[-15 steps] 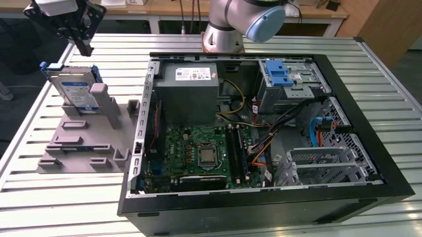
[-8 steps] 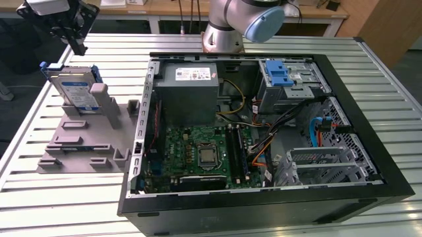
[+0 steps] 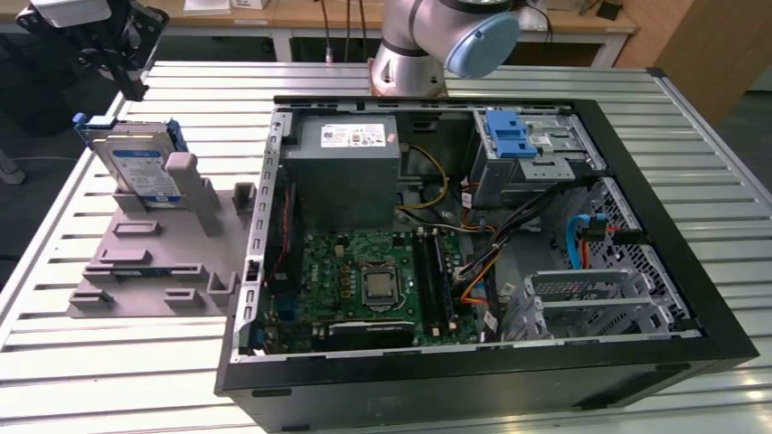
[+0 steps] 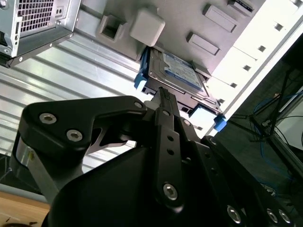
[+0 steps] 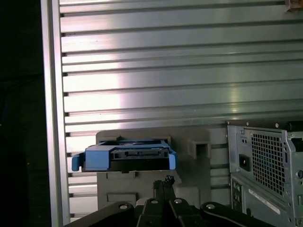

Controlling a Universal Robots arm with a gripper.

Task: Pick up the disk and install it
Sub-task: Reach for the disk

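The disk, a silver drive with a white-and-blue label in a blue carrier frame, stands leaning in the grey fixture on the exterior view's left. My gripper hangs above and behind it, apart from it, with its fingers shut on nothing. In the second wrist view the fingertips point toward the disk from a short distance. In the first wrist view the disk's blue end sits just beyond the gripper.
An open computer case lies in the middle of the slatted metal table, with a drive bay and blue latch at its far side. The arm's base stands behind the case. The fixture's upright post stands beside the disk.
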